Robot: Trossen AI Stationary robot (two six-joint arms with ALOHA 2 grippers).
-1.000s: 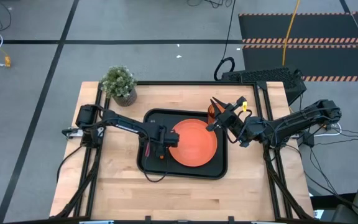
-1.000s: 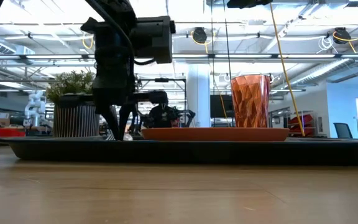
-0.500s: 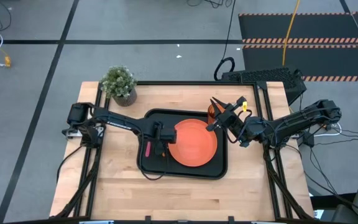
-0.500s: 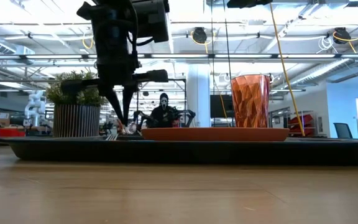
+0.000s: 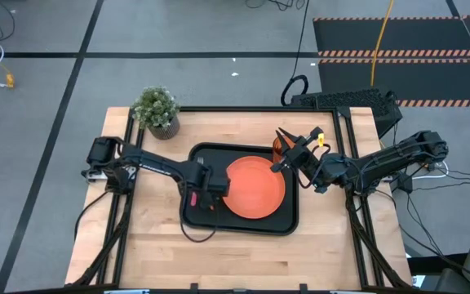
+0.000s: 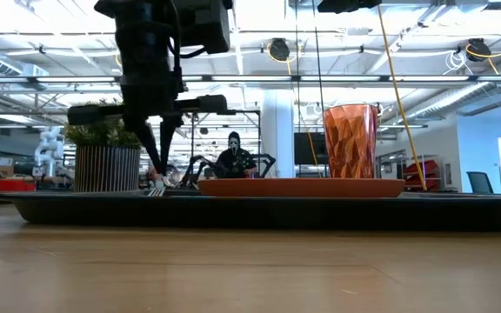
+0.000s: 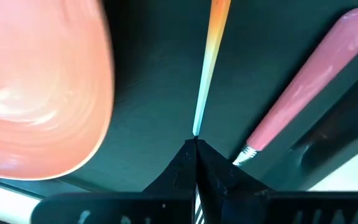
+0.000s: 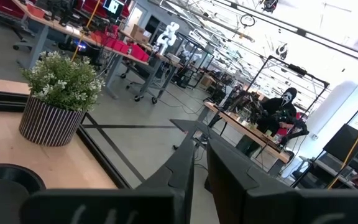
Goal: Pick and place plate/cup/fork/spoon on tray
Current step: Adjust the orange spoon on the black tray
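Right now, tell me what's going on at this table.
The robot is loading tableware onto the black tray. The orange plate and the cup are on it already, and the fork lies on the tray left of the plate. The left gripper hangs over the tray beside the plate, fingers closed, with the spoon held between them. The right gripper waits by the cup, holding nothing.

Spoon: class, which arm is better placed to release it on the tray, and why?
Left. Its claw is over the tray's left part, closed on the spoon beside the fork; the right claw waits by the cup.
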